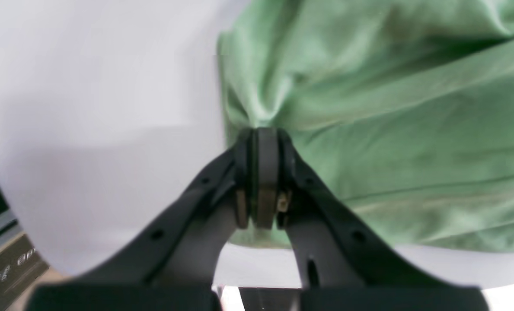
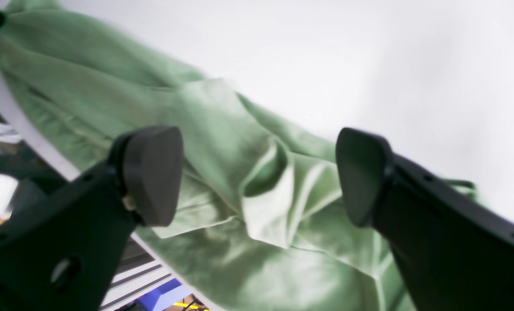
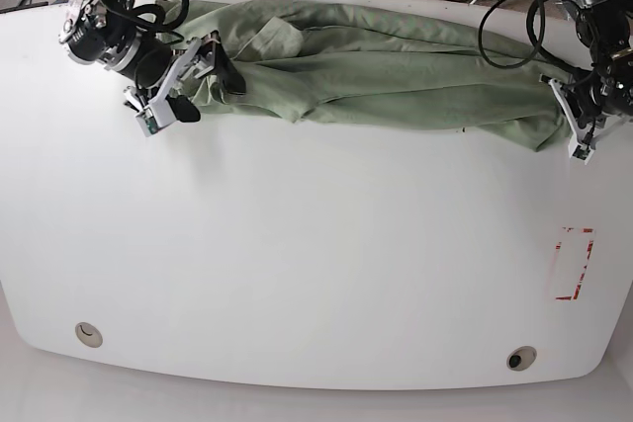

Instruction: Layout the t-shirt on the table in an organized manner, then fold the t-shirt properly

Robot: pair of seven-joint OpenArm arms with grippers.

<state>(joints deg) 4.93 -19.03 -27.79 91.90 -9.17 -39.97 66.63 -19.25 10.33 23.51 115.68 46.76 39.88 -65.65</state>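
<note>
Base view shows the sage-green knit t-shirt [image 3: 396,71] stretched as a long, rumpled band along the far edge of the large white smooth table [image 3: 297,264], its long axis running side to side across the view. Which end is collar and which is hem cannot be told from these pictures.

At the view's right end, the left gripper [image 3: 572,130] is clamped on a corner of the cloth just beside the table's curved right edge; its arm reaches in from the far right corner. Left wrist view confirms it: the dark pads are pressed together with a gathered pinch of green fabric [image 1: 369,129] between them, wrinkles radiating away from the pinch.

At the view's left end, the right gripper [image 3: 188,81] lies tilted over the shirt's bunched end, its arm coming in from the far left corner. In the right wrist view its two dark fingers [image 2: 153,172] stand wide apart, with crumpled folds [image 2: 257,190] showing between them and nothing held.

Part of the shirt appears to reach the far table edge. Toward the near side the white top lies bare apart from a red tape rectangle [image 3: 572,264] at right and two round cable holes [image 3: 89,334] near the front edge.
</note>
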